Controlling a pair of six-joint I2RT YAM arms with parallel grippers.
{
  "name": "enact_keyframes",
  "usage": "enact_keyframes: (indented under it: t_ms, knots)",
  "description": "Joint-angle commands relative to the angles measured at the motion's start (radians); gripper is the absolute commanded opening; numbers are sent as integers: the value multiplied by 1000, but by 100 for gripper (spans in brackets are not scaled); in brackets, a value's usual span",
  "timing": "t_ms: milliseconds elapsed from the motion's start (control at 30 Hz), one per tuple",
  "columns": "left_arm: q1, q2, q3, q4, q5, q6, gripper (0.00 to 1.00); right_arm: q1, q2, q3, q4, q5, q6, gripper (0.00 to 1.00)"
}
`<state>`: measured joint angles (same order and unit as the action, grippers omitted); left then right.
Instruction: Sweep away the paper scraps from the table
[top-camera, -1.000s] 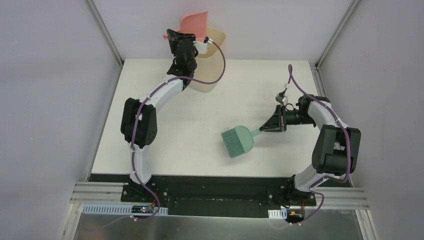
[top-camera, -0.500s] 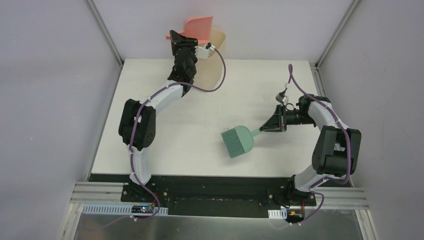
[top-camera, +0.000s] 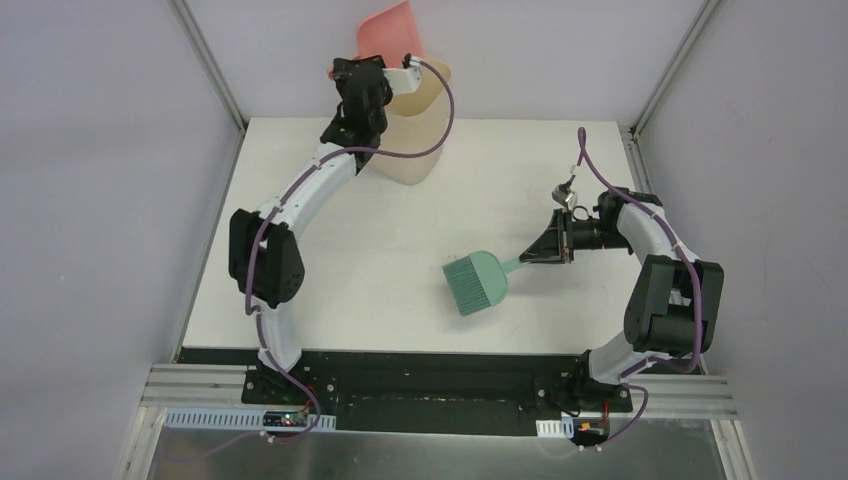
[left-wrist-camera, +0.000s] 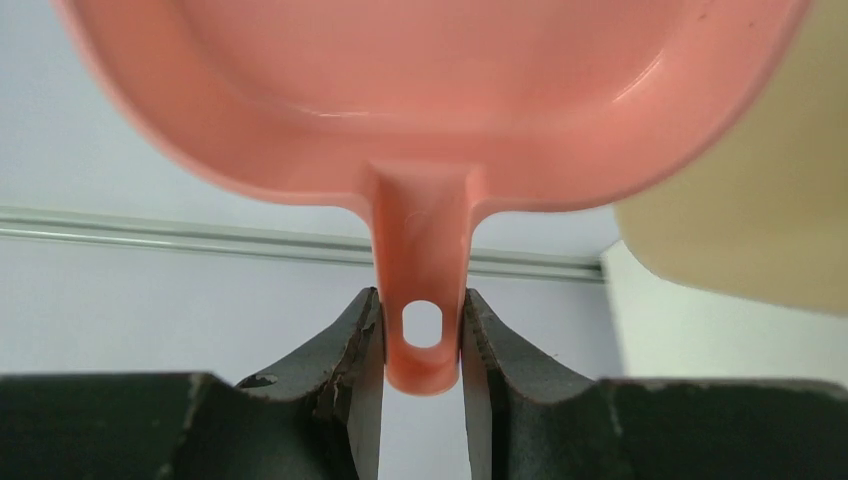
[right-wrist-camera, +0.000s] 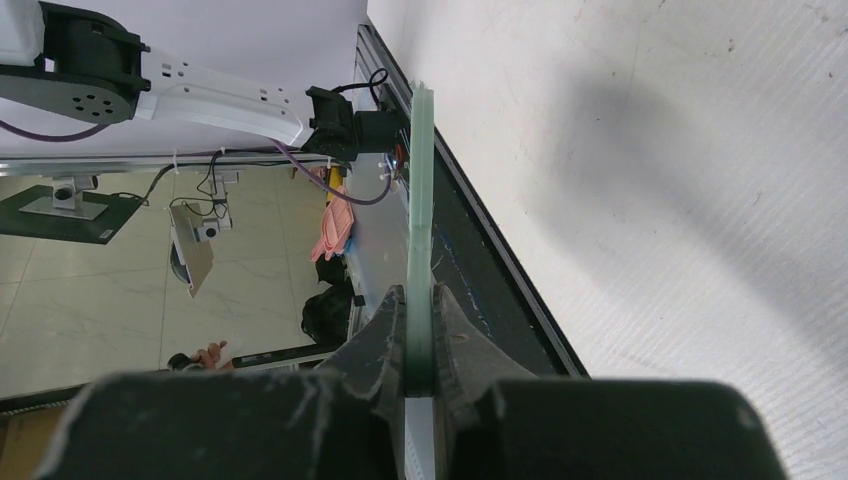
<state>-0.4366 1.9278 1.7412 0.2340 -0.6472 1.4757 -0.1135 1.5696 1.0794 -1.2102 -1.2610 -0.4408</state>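
**Emptying step.** Far left: my left gripper (left-wrist-camera: 421, 335) clenches the pink dustpan (left-wrist-camera: 430, 120) by its handle, tipped above the cream bin (top-camera: 412, 160). Right: my right gripper (top-camera: 548, 248) grasps the green hand brush (top-camera: 478, 282) at the middle of the table (top-camera: 330, 290). No paper scraps show, so they are probably binned. Next: lower the pan.

Bright, even, diffuse light; broad soft shadow across table (right-wrist-camera: 700, 300) in right wrist view; top view sharp

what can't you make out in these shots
- Inside of the cream bin: top view, blocked by the pink dustpan and left gripper.
- Dustpan's front lip: left wrist view, cut off by the top edge.
- Bristles of the green brush: right wrist view, brush edge-on.
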Motion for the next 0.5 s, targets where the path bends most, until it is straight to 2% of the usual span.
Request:
enact_keyframes:
  t_ms: [0, 133, 467]
  knots:
    - [8, -222, 172, -546, 143, -642, 19, 0, -48, 47, -7, -29, -37, 0]
    - [9, -330, 163, -751, 377, -870, 20, 0, -47, 45, -8, -27, -38, 0]
    - [4, -606, -135, -836, 717, -1154, 21, -1, -37, 52, -6, 4, -45, 0]
